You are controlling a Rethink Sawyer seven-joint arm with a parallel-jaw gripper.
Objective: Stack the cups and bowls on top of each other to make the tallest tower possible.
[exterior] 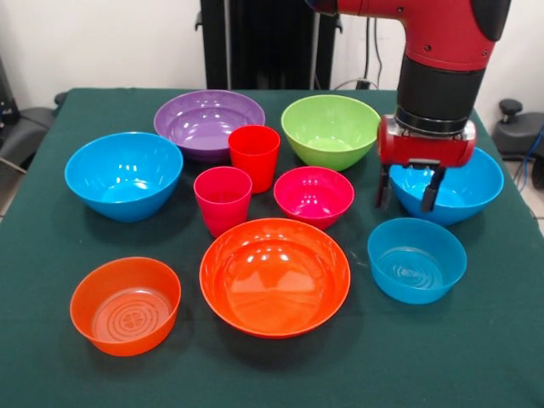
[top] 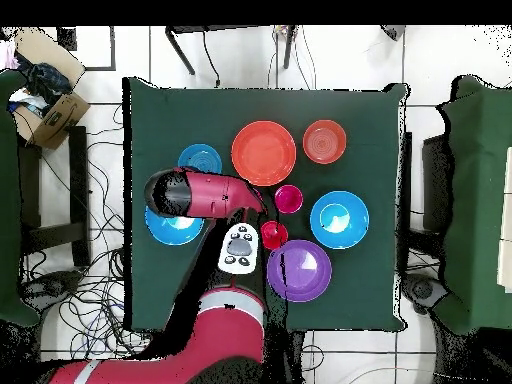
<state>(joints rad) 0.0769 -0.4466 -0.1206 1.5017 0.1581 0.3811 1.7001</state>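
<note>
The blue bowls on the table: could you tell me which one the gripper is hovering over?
It is the large blue bowl on the right of the front view, behind the small light blue bowl. The open gripper hangs at its rim; the other large blue bowl sits far left.

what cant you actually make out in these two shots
- Overhead view: the lime green bowl and the small magenta bowl are covered by the arm; they show only in the front view.
- Overhead view: the pincer is hidden under the arm's own body.
- Front view: part of the right-hand large blue bowl sits behind the pincer.
- Front view: the arm is cut off by the top edge.
</note>
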